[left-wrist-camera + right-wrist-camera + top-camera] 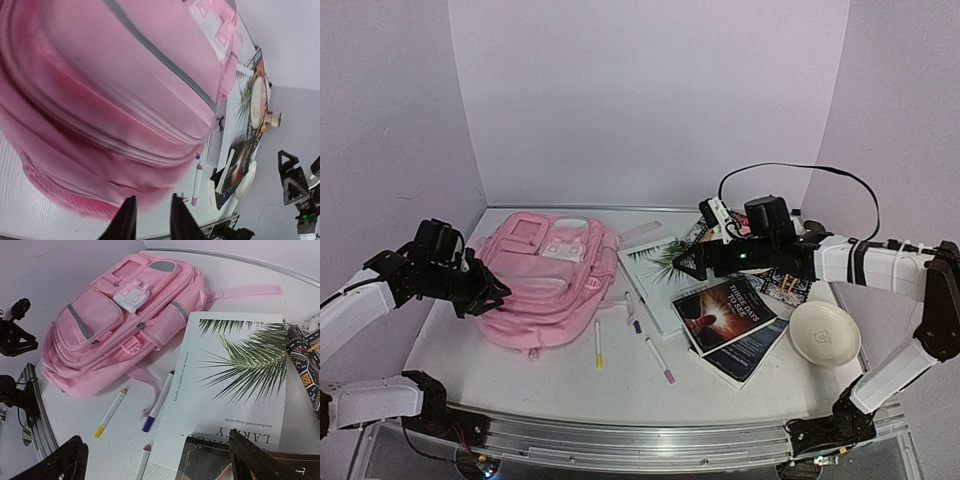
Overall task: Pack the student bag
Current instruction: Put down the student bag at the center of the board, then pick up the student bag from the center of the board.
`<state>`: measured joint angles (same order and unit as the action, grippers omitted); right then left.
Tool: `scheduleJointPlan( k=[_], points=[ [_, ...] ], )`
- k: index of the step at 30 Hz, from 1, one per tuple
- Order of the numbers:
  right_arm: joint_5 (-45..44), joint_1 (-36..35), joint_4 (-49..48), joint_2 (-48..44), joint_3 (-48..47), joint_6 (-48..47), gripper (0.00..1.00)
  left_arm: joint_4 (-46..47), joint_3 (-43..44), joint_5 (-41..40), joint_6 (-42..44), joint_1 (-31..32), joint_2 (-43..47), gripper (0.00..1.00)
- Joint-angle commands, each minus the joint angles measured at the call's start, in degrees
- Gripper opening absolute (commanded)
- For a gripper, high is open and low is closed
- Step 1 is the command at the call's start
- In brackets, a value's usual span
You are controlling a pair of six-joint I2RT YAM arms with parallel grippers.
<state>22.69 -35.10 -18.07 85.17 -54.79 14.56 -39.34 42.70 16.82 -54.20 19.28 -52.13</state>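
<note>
Pale lilac walls on three sides. White table (470,370), metal rail along its near edge.

- Bag (545,280): pink, by far the biggest item. It lies flat on the left half of the table, reaching toward the back-left corner, front pockets up. Zip pockets, grey trim and a white patch face the ceiling. A mesh side pocket faces the table's middle, and one strap trails off to the right.
- Left claw (150,222): low by the left edge of the table, at the bag's near-left side. Fingers a little apart with nothing between them; the tips sit just short of the fabric.
- Right claw (156,440): above the right half of the table, over the books. Fingers spread wide, holding nothing.
- White book (655,265): palm-leaf cover, flat at the table's middle, just right of the bag.
- Dark book (725,312): glowing cover art. It overlaps the white book's near-right corner and rests on another dark volume.
- Patterned book (785,285): toward the right edge, mostly hidden under the right arm.
- Bowl (825,333): white, by the right edge, just beside the dark books.
- Blue pen (159,401): along the white book's left edge, between it and the bag.
- Yellow pen (111,412): just near-side of the bag.
- Pink pen (660,360): nearest the front edge, apart from the other two.
</note>
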Motion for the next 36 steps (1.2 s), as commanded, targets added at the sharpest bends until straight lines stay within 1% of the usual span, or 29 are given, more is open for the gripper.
scheduleJointPlan(
  k=[1,4,6,9,11,14,17,20,27,32,36],
  points=[
    [0.1,-1.2,-1.4,1.0,-2.9,1.6,0.98,5.4,2.6,-0.9,3.5,3.9,-3.8,0.37],
    [-0.4,-1.6,-1.3,1.0,-2.7,1.8,0.98,5.2,5.2,-2.1,7.8,6.7,-8.0,0.41],
    [-0.8,-1.7,-1.3,0.9,-2.5,2.0,0.98,4.7,8.0,-4.7,10.7,10.4,-12.3,0.43],
    [-1.4,-1.8,-1.3,0.6,-2.1,2.4,0.98,1.9,14.0,-12.0,15.1,17.2,-19.3,0.47],
    [-1.8,-2.0,-1.3,0.5,-1.9,2.5,0.98,-1.2,18.3,-17.8,18.4,21.0,-23.8,0.54],
    [-2.5,-2.3,-1.2,0.1,-1.5,2.9,0.98,-5.7,23.9,-24.5,22.5,24.4,-30.4,0.58],
    [-3.2,-2.5,-1.2,-0.4,-1.1,3.4,0.98,-10.2,28.1,-29.9,25.9,27.0,-35.7,0.60],
    [-4.0,-2.6,-1.2,-0.7,-0.4,3.7,0.98,-13.0,30.0,-34.4,27.5,28.8,-39.7,0.64],
    [-4.9,-2.8,-1.1,-0.7,0.1,4.2,0.98,-14.1,32.6,-39.3,30.7,31.6,-47.2,0.76],
    [-5.3,-2.8,-1.2,-0.3,0.1,4.4,0.98,-16.0,34.6,-45.2,31.4,34.5,-52.0,0.79],
    [-5.4,-3.0,-1.2,0.2,0.1,4.6,0.98,-16.5,35.4,-49.9,31.6,35.5,-55.1,0.80]
  ],
)
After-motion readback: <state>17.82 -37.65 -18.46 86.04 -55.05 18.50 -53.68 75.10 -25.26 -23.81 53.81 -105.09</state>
